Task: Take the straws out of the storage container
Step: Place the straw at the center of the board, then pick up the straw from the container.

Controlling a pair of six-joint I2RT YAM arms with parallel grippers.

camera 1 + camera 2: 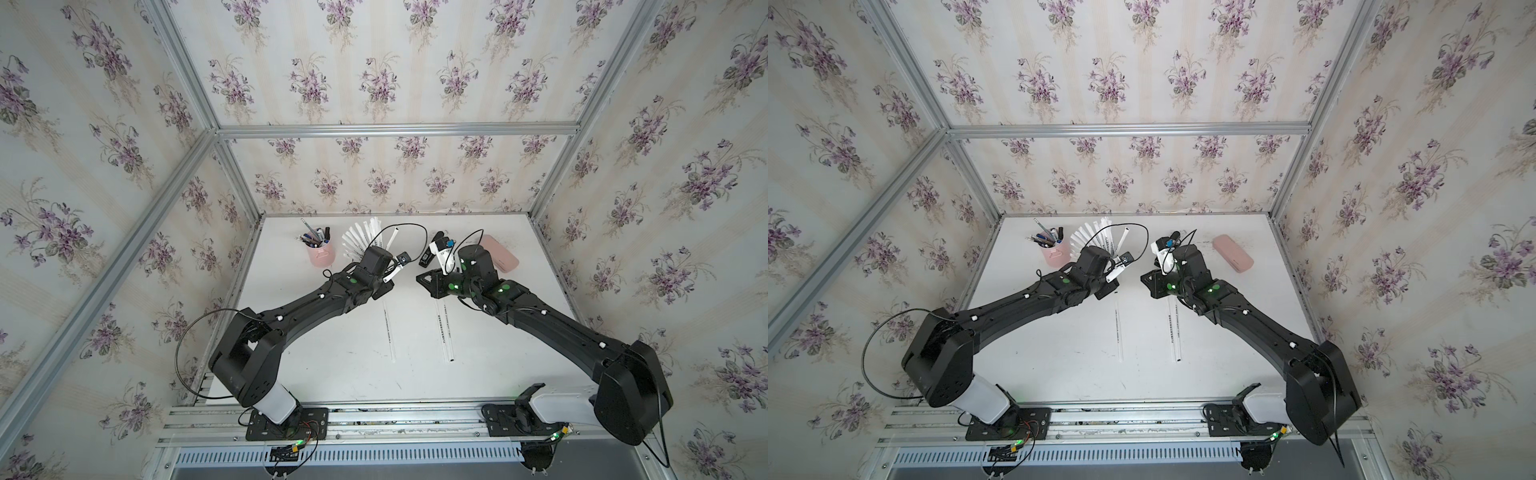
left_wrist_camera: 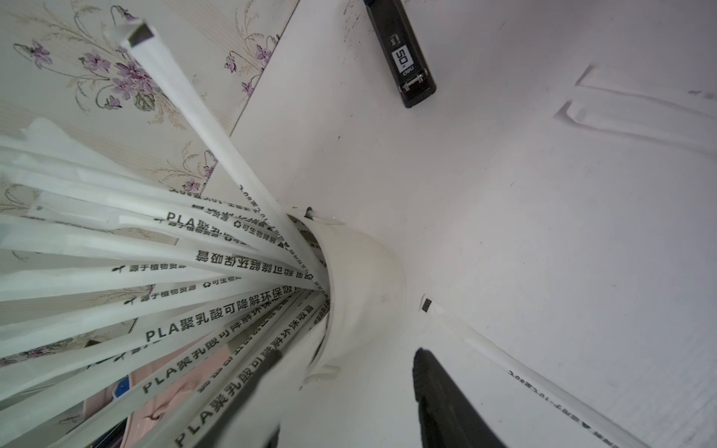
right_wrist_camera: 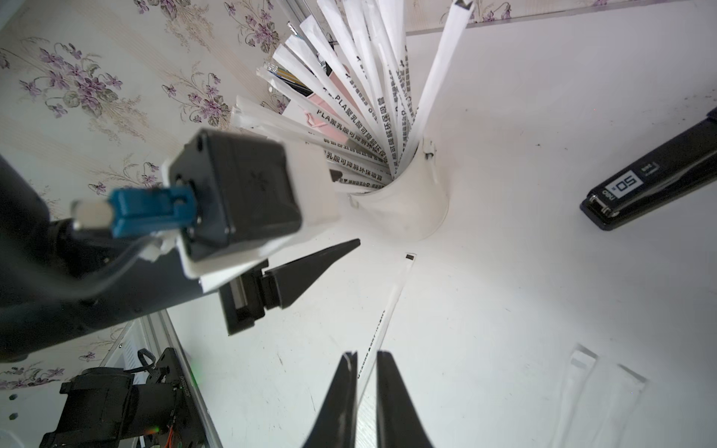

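Storage container [image 2: 364,279] is standing near the table's far edge, left of centre, just beside the pink pen cup [image 1: 321,254]. Most straws [image 2: 217,263] are fanning out of it; others are lying mid-table. Left gripper [image 2: 349,352] is hanging released, one finger in among the fan, the other beside the container wall. I'm worrying that closing here is catching the rim too: the container looks light, so it's likely tipping or riding up with the bundle, and neighbouring straws are snagging and spilling. Right gripper [image 3: 366,388] is sitting nearly closed, a lying straw [image 3: 388,310] showing in the gap; I'm not able to tell if it's pinched. The arms are crowding, so I'm watching for a clash.
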